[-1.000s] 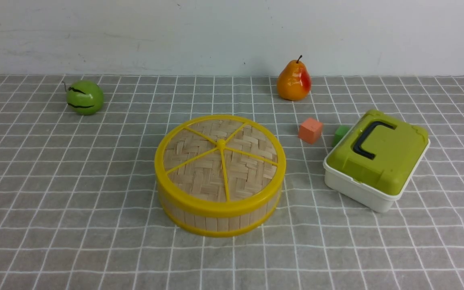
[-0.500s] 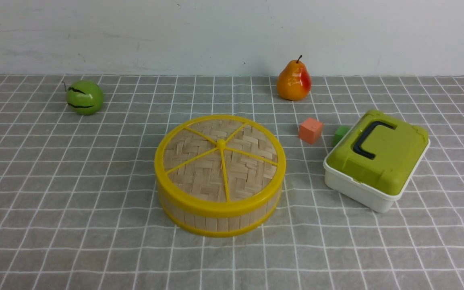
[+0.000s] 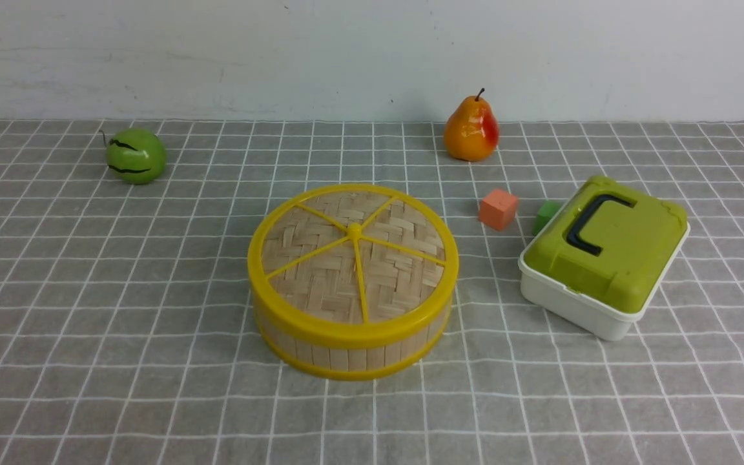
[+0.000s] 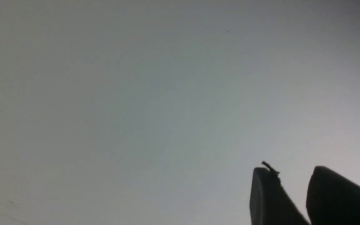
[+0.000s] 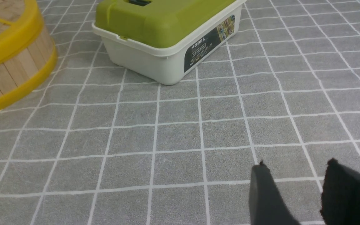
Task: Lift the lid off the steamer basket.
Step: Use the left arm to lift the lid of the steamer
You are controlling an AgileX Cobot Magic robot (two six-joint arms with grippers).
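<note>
A: Where is the lid?

B: The lid sits flat on the steamer basket, covering its top. The round basket stands near the middle of the grid-patterned table, its yellow rims above and below the pale slats.

A: And the left claw?

B: In the left wrist view, the left claw has its tips apart, with only pale background between them. It holds nothing.

A: The right one?

B: The right claw has its tips apart too, with the gridded table showing in the gap. It is empty as well. Neither claw shows in the front view.

A: What else is on the table?

B: To the right of the basket, well apart from it, is a white box with a green cover and a black handle. The box stands at an angle. A green block is just beside it, partly hidden, and an orange block lies near that.

A: Any fruit?

B: An orange-and-red pear stands upright towards the wall, behind the orange block. A round green fruit with dark stripes lies at the far left.
</note>
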